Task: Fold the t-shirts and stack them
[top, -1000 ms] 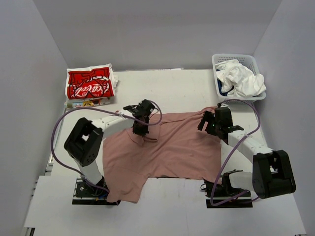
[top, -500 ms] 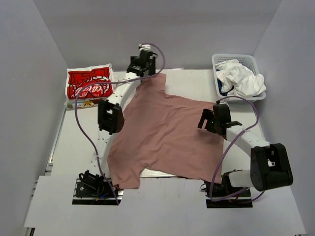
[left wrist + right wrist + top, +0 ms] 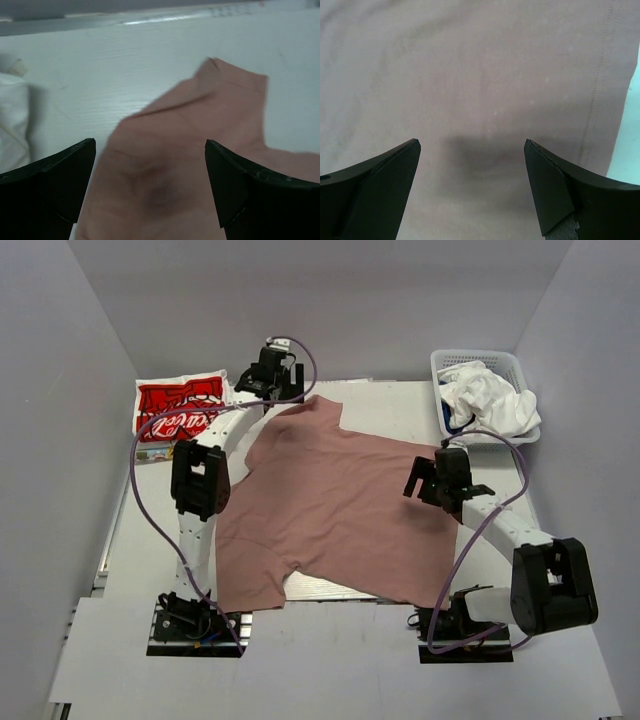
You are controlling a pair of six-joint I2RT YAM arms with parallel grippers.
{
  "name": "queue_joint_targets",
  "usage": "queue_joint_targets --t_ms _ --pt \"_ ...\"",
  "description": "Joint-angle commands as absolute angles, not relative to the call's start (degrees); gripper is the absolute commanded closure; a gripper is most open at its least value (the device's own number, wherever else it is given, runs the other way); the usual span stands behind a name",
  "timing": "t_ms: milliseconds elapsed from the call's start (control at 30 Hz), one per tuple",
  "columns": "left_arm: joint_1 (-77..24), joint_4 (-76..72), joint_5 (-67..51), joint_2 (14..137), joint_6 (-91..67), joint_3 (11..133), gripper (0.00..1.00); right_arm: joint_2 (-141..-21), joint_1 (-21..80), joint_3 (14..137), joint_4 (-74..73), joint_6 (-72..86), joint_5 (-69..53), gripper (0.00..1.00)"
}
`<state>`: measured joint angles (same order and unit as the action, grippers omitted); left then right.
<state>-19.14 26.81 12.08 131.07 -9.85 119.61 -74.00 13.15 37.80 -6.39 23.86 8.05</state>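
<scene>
T-shirt (image 3: 340, 510), dusty pink, flat beneath gaping left claw (image 3: 150, 145), right claw (image 3: 472, 142)

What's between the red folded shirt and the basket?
In the top view, the left gripper and the pink shirt's far corner; beyond them, bare table.

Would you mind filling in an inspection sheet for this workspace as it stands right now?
Surface: white table, mostly covered in the middle.
Job's things: pink t-shirt spread out flat in the centre; folded red t-shirt tops a stack at the far left; white t-shirt heaped in the basket.
Clutter: white mesh basket at the far right corner.
Grippers: left gripper open, holding nothing, over the pink t-shirt's far corner; right gripper open above its right side.
Cables: purple cables loop loosely beside each arm.
Surroundings: plain grey walls on three sides.
</scene>
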Motion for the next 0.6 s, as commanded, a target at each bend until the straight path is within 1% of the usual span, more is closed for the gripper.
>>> queue_joint_targets --t_ms 0,33,133,200,433,567 --pt "-19.78 25.58 2.91 124.99 -9.14 113.04 0.00 -77.07 13.10 41.30 -9.66 25.92 11.51 0.10" --pt "-20.30 25.58 2.38 124.98 -9.14 110.16 0.00 -77.86 13.10 41.74 -10.28 25.93 11.86 0.10" --pt "-20.30 25.05 1.14 124.98 -9.40 106.71 0.00 -80.59 13.18 42.63 -9.93 26.72 11.25 0.10" --pt "-20.30 25.05 0.62 126.64 -9.93 106.70 0.00 -82.26 13.10 43.32 -9.84 26.72 11.25 0.10" --pt "-20.30 31.18 4.65 137.10 -10.99 116.87 0.00 -87.79 13.10 46.14 -9.94 25.58 10.64 0.10" --pt "-19.17 31.20 7.02 139.91 -13.18 118.38 0.00 -91.14 13.45 47.72 -9.23 23.74 10.81 0.10"
